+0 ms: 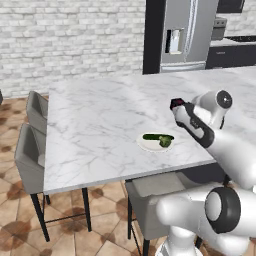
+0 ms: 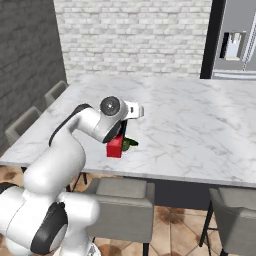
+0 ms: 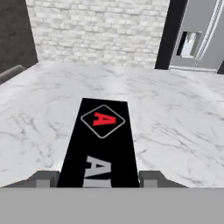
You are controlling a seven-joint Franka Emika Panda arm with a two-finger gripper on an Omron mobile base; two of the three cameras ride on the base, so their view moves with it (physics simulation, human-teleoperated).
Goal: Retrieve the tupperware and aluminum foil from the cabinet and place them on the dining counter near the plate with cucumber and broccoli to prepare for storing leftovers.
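In your left base view, the aluminum foil (image 1: 187, 119) rides in the arm's grasp above the dining counter (image 1: 100, 125), just beside the plate (image 1: 155, 142) with the cucumber (image 1: 157, 136). From the right base view, the carton's red end hangs under the wrist. In the hand view, the gripper (image 3: 99, 178) pinches the carton between both fingers (image 3: 43, 178).

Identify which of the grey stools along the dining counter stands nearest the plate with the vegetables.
The stool tucked under the counter's near edge, directly below the plate; the other two line the far left side.
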